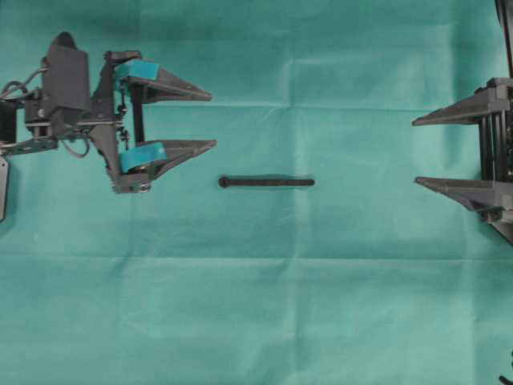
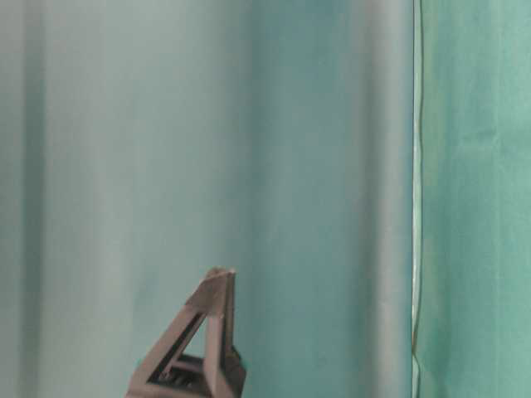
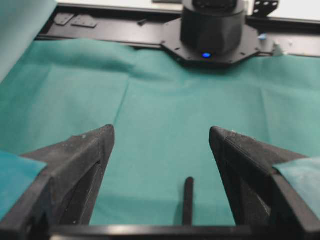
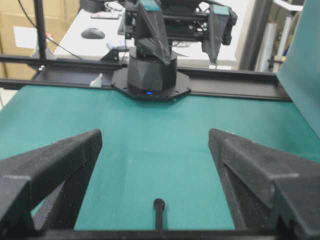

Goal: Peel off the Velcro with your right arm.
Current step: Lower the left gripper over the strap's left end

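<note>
1. Dark-grey plain wedge fingers on the right gripper (image 1: 417, 152), spread wide, nothing between them; it sits at the right edge of the overhead view, tips pointing toward the middle of the table.
2. Right wrist view: same right gripper (image 4: 155, 137), one finger (image 4: 55, 170) on each side of frame, green cloth (image 4: 150, 145) and part of the Velcro in the gap.
3. Velcro (image 1: 266, 182): thin black strip lying flat on the cloth, ahead of the right gripper's tips, well apart from them, roughly in line with its lower finger in the overhead view. Rounded end points away from the right gripper, toward the left one.
4. Right wrist view shows only the Velcro's (image 4: 158, 214) far part, at the bottom centre, between the two fingers' lines.
5. Left gripper (image 1: 213, 120): teal-padded fingers, also spread wide, holding nothing. Its lower fingertip is near the Velcro's rounded end, not touching.
6. Left wrist view: left gripper (image 3: 161, 132) open, Velcro (image 3: 188, 200) on the cloth low in the gap, nearer the right-hand finger of that frame.
7. Table-level view: one dark finger (image 2: 203, 348) against green backdrop; cannot tell which arm.
</note>
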Robot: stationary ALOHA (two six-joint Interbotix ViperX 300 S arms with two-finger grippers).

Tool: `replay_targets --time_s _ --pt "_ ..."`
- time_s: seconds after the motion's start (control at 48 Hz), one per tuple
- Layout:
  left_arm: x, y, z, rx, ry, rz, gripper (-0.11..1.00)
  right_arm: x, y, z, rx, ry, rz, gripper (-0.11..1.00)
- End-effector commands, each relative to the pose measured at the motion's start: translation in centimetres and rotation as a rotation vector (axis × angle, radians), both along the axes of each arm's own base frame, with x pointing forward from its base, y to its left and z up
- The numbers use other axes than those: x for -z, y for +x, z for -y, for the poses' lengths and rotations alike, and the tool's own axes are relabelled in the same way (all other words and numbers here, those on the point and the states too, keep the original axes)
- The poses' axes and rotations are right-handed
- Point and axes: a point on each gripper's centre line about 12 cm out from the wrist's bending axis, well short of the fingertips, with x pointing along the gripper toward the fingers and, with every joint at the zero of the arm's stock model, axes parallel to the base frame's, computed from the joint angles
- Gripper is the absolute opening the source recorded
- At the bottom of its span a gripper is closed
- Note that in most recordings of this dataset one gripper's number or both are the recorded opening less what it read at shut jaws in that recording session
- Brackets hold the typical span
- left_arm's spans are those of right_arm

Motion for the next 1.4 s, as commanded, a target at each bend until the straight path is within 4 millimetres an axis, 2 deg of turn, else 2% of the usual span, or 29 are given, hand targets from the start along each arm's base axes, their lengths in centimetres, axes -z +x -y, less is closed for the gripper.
replay_targets --time_s 0.0,0.188,0.396,0.834,1.125,1.376 --pt "-1.2 0.6 -0.3 -0.008 0.0 0.028 0.83 -0.5 0.2 0.0 -0.001 -0.006 0.015 0.83" --pt "-1.0 1.5 -0.4 -0.006 -0.011 -0.053 0.83 -0.4 0.2 0.0 0.0 -0.006 0.015 0.83" --pt "-0.9 2.6 -0.2 0.004 -0.029 -0.217 0.83 -0.4 0.2 0.0 0.0 -0.004 0.012 0.83" --pt "0.8 5.8 1.2 0.048 -0.053 -0.519 0.83 -0.1 0.1 0.0 0.001 -0.004 0.011 0.83" --pt "1.8 6.9 1.1 0.049 -0.054 -0.571 0.83 0.0 0.1 0.0 0.001 -0.004 0.008 0.83" --pt "3.6 7.6 1.0 0.048 -0.058 -0.595 0.83 0.2 0.0 0.0 0.001 -0.004 0.014 0.83"
